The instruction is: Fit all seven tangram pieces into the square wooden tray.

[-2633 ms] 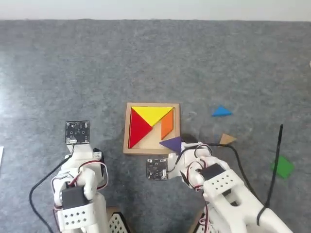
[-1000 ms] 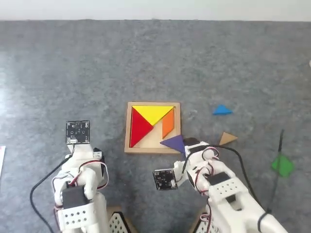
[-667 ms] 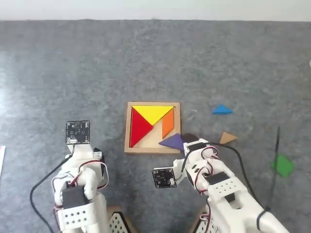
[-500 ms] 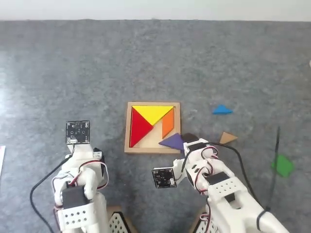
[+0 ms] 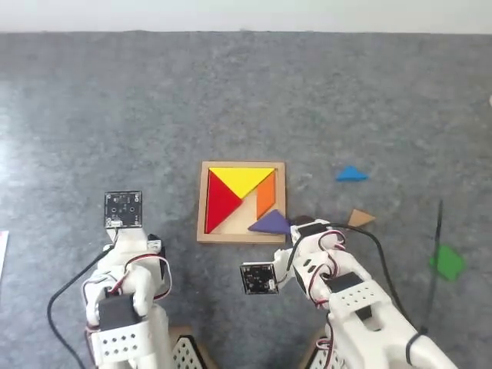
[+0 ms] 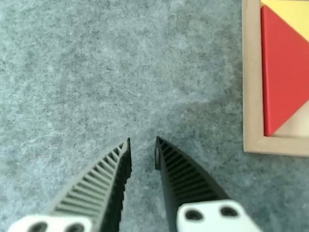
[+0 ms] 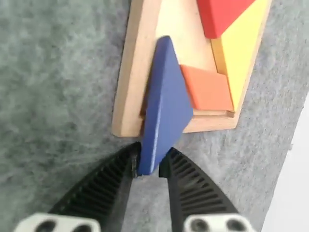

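Tray (image 5: 202,201) on surface (image 5: 115,115) holds yellow triangle (image 5: 241,180), red triangle (image 5: 220,204), orange piece (image 5: 265,198); purple triangle (image 5: 270,224) tilts across its corner rim, pinched by right end effector (image 7: 148,162); left end effector (image 6: 142,147) slightly parted beside tray; blue piece (image 5: 350,174), tan piece (image 5: 359,219), green piece (image 5: 447,262) lie off to the side.

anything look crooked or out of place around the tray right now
The purple triangle, gripped at one corner by the right end effector, sits askew. It straddles the tray's rim near a corner and appears to overlap the edge of the orange piece rather than lying flat in the recess.
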`<state>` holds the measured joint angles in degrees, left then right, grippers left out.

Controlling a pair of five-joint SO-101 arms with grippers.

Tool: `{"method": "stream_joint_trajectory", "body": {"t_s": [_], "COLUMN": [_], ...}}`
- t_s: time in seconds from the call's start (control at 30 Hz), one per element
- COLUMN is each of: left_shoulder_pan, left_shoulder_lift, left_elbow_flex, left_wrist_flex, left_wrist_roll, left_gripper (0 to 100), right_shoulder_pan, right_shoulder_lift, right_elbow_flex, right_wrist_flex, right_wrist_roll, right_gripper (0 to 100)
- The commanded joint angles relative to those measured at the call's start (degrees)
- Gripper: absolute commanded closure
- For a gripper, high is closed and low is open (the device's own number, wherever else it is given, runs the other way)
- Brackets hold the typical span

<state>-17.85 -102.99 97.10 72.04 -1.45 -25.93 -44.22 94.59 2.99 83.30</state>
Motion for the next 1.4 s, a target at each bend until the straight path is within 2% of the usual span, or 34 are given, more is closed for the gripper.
{"method": "stream_joint_trajectory", "body": {"t_s": [0.0,0.13,0.27,0.5,0.73,0.83,0.93,1.07,1.13,1.23,1.37], "left_shoulder_pan": [0.1,0.1,0.1,0.1,0.1,0.1,0.1,0.1,0.1,0.1,0.1], "left_shoulder_lift": [-1.1,-1.1,-1.1,-1.1,-1.1,-1.1,-1.1,-1.1,-1.1,-1.1,-1.1], "left_elbow_flex": [-0.7,-0.7,-0.7,-0.7,-0.7,-0.7,-0.7,-0.7,-0.7,-0.7,-0.7], "left_wrist_flex": [0.2,0.2,0.2,0.2,0.2,0.2,0.2,0.2,0.2,0.2,0.2], "left_wrist_roll": [-0.1,-0.1,-0.1,-0.1,-0.1,-0.1,-0.1,-0.1,-0.1,-0.1,-0.1], "left_gripper": [92,92,92,92,92,92,92,92,92,92,92], "right_shoulder_pan": [-0.1,0.1,-0.4,-5.3,-6.6,-6.8,-8.7,-10.6,-10.7,-11.8,-14.0], "right_shoulder_lift": [-1.1,-1.1,-1.1,-1.0,-0.4,-0.4,-0.4,-0.4,-0.4,-0.4,-0.4], "right_elbow_flex": [0.5,-0.5,-2.6,-12.6,-16.9,-17.8,-21.1,-27.3,-28.9,-28.8,-26.5], "right_wrist_flex": [-1.5,-0.9,-0.3,11.8,12.7,13.0,20.2,36.5,42.3,45.9,45.8], "right_wrist_roll": [-0.7,-1.0,-4.4,-12.7,-14.7,-19.3,-24.7,-21.0,-17.8,-15.7,-14.8], "right_gripper": [93.0,93.0,93.0,93.0,93.0,93.0,92.6,91.6,87.3,80.9,78.9]}}
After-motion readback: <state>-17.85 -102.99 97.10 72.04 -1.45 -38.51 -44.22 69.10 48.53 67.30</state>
